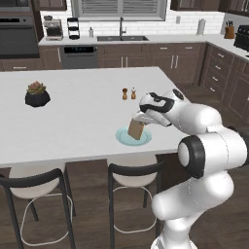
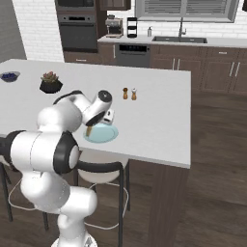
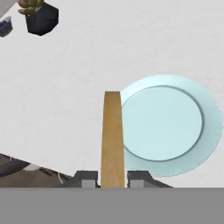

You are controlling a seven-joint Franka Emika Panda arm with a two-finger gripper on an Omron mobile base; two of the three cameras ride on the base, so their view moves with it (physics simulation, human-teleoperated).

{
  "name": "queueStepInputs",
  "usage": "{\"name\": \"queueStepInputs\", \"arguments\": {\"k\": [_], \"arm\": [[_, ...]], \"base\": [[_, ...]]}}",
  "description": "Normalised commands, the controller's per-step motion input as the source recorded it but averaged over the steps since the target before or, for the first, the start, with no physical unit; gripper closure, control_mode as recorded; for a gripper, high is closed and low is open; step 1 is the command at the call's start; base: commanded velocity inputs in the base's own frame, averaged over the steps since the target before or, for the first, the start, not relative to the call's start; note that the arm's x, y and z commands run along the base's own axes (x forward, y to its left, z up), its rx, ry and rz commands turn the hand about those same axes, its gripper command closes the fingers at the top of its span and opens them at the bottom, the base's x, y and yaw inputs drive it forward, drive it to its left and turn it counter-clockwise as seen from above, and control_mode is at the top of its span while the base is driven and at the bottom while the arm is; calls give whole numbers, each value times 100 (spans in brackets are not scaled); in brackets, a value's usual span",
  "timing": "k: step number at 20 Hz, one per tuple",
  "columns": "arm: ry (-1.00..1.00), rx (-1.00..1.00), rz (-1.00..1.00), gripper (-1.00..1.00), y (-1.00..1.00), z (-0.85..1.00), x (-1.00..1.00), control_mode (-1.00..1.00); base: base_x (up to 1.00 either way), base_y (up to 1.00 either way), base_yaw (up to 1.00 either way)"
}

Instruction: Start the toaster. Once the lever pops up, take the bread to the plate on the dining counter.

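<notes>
The jaws are clamped tight on the bread, pinching its two flat faces near one edge so the slice hangs edge-on below the hand. It sits just over the near rim of the plate on the white countertop — above it, not yet lying on it; whether its lower edge touches the rim cannot be told. Toast like this is light and stiff but crumbly, so a grip across the faces near an edge suits it — squeeze harder and it could crack. Let go while upright, it would likely tip over, so lowering it further toward the plate's middle looks wise. A potted plant and two shakers stand well apart.
</notes>
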Motion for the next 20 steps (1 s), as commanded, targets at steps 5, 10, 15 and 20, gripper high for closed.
{"name": "queueStepInputs", "arguments": {"k": [5, 10, 15, 20], "arm": [[0, 0, 0, 100, 0, -27, 30, -100], [0, 0, 0, 100, 0, -28, 21, -100], [0, 0, 0, 100, 0, -27, 19, -100], [0, 0, 0, 100, 0, -9, 29, -100]], "base": [[0, 0, 0], [0, 0, 0], [0, 0, 0], [0, 0, 0]]}}
